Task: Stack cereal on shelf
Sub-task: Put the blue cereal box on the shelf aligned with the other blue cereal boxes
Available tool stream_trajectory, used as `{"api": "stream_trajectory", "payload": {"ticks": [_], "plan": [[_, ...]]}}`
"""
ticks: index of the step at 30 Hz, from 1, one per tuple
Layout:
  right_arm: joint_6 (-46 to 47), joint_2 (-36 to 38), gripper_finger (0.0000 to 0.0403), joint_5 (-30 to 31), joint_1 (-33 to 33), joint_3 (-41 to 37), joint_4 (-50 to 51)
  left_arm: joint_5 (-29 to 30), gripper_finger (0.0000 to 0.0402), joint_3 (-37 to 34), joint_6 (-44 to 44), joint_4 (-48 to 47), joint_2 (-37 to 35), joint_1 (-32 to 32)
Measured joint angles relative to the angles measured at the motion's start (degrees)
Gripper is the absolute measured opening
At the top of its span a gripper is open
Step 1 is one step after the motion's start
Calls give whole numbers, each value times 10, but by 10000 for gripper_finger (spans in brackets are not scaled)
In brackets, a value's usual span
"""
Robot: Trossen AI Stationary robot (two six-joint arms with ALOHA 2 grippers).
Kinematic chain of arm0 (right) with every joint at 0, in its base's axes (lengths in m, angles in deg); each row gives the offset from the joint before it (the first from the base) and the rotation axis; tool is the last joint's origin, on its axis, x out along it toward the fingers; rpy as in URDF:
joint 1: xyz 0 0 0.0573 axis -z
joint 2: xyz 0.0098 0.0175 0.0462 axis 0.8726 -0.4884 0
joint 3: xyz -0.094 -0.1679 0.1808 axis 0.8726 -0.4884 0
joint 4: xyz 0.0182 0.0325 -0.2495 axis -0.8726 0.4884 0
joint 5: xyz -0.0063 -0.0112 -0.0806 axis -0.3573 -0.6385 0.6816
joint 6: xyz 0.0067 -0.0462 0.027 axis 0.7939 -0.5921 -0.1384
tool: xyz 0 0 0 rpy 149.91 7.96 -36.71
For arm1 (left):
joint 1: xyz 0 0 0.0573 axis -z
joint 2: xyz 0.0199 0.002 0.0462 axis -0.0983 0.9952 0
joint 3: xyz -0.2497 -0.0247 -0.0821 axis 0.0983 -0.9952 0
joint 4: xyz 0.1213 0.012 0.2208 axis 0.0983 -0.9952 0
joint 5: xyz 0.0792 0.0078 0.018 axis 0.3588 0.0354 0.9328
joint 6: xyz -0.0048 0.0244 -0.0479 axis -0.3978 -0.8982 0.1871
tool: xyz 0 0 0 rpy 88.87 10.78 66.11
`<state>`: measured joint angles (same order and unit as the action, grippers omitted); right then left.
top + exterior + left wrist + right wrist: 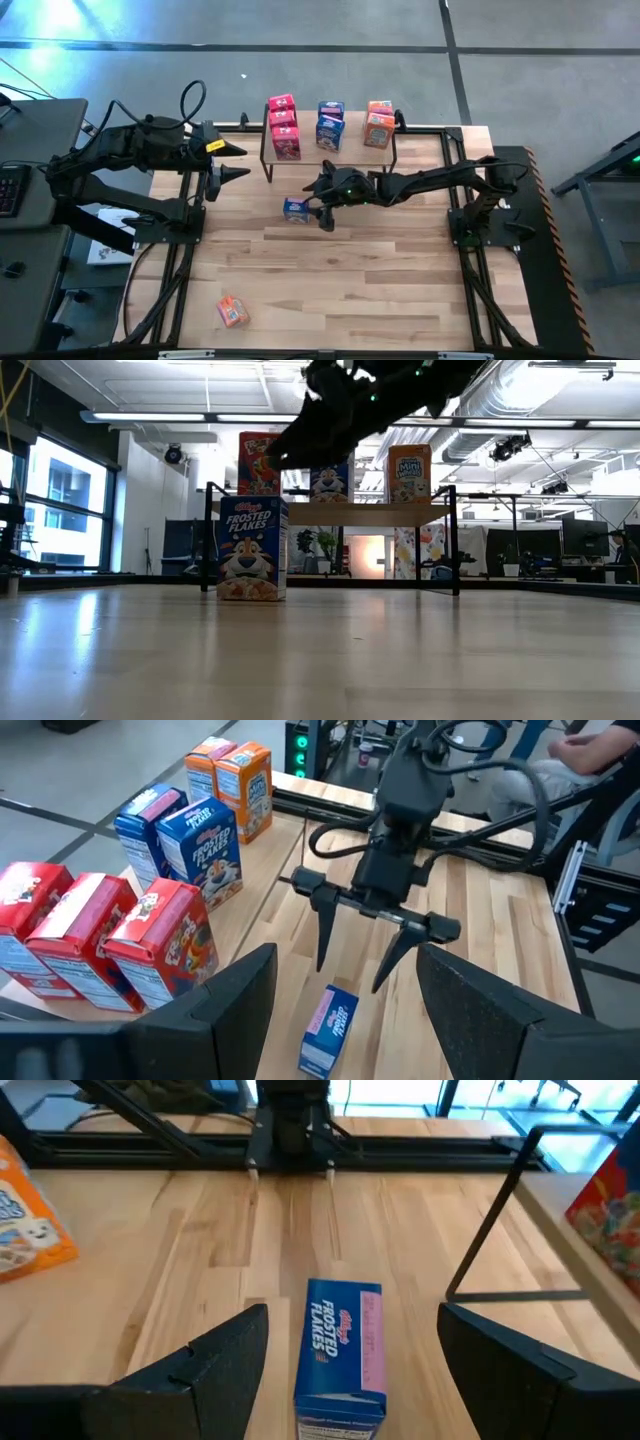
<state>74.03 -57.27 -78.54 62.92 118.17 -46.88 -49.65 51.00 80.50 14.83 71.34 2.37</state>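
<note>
The shelf [352, 152] stands at the table's far middle. On it stand three red cereal boxes [285, 128], two blue ones [330, 124] and two orange ones [379, 122]. Another blue cereal box [296, 209] [342, 1350] stands upright on its base on the table in front of the shelf. My right gripper [320, 208] [350, 978] hangs open just to the right of this box, a little above it and pointing at it, with nothing between its fingers. My left gripper [246, 160] waits open, raised at the shelf's left end.
An orange cereal box [232, 311] lies on the table near the front left corner. Black frame rails [180, 250] [470, 260] run along the table's left and right sides. The shelf's thin black leg [490, 1220] stands close to the blue box.
</note>
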Motion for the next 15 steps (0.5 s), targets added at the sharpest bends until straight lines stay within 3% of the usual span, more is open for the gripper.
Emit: {"api": "stream_trajectory", "payload": {"ticks": [15], "plan": [[12,-35,284,9,0,0,6,0,232,0,0,-5,0,0]]}}
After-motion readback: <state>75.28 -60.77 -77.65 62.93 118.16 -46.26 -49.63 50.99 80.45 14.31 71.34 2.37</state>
